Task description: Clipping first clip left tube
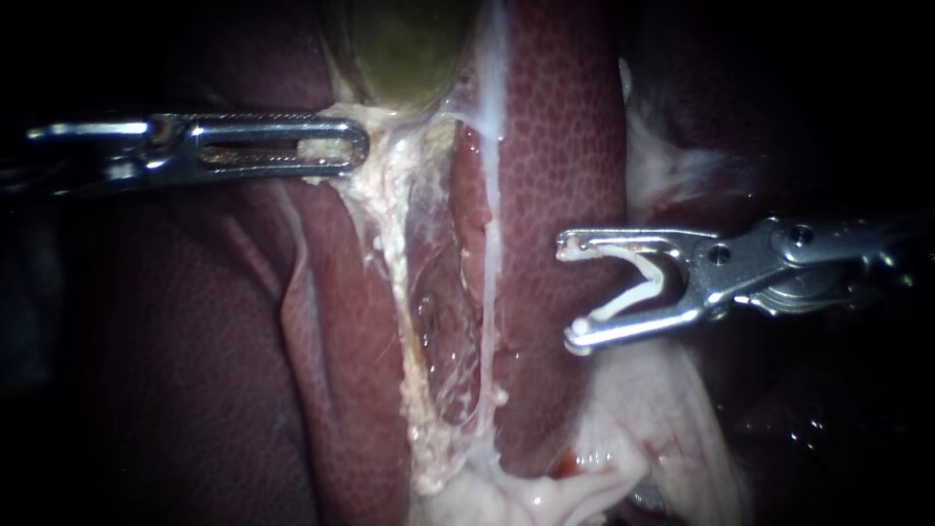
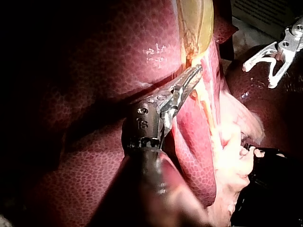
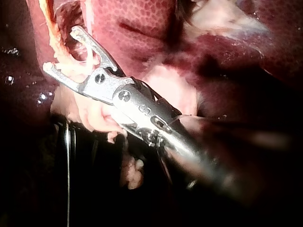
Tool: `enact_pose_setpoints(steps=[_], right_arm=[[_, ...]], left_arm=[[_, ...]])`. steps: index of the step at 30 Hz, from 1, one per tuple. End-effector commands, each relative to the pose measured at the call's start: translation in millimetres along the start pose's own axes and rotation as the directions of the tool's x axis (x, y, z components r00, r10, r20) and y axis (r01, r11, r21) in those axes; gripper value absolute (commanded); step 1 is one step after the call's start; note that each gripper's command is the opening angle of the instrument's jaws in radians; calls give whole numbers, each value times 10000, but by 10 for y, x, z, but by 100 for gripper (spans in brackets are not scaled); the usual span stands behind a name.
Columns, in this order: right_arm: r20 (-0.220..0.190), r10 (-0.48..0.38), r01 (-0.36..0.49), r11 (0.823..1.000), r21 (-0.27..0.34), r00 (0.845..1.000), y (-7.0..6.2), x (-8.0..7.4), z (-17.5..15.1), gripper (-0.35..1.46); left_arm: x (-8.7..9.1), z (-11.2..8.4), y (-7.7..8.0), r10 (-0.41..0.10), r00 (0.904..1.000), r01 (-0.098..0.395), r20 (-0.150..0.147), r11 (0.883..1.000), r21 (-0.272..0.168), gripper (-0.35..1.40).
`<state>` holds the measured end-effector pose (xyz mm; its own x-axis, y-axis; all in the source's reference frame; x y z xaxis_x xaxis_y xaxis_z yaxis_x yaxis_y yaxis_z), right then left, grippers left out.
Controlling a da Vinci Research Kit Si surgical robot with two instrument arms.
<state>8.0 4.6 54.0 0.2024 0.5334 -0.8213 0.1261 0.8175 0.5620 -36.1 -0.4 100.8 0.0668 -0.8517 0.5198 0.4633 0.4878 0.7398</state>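
Note:
The greenish gallbladder [image 1: 404, 49] sits at the top, with dark red liver [image 1: 560, 146] around it. Two strands run down from its neck: the fatty, yellowish left tube [image 1: 394, 263] and the thin white right tube [image 1: 490, 282]. My left instrument [image 1: 355, 148] has its windowed jaws shut on the pale tissue at the gallbladder's neck, holding it taut; the left wrist view shows the same grip [image 2: 196, 71]. My right instrument [image 1: 570, 294] hovers over the liver, right of both tubes and apart from them. Its jaws stand wide with a white clip [image 1: 638, 292] seated between them.
Pale fatty tissue [image 1: 643, 429] bunches below the right instrument and at the foot of the tubes. A thin film of membrane [image 1: 448, 331] spans between the two tubes. A black surface [image 3: 71, 156] lies beside the organ in the right wrist view.

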Motion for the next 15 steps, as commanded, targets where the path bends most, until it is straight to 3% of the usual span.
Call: enact_pose_setpoints(steps=[1,7,15], right_arm=[[-1,-1,1,10000,0,10000,0,0,0,60],[6,-45,45,10000,-14,10000,0,-7,9,60],[0,-252,251,9994,253,9997,2,-45,61,60]], left_arm=[[0,0,0,3,10000,-3,2,10000,5,-35],[0,-1,0,3,10000,-3,1,10000,5,-35],[0,-1,-1,1,10000,-1,3,10000,0,-35]])
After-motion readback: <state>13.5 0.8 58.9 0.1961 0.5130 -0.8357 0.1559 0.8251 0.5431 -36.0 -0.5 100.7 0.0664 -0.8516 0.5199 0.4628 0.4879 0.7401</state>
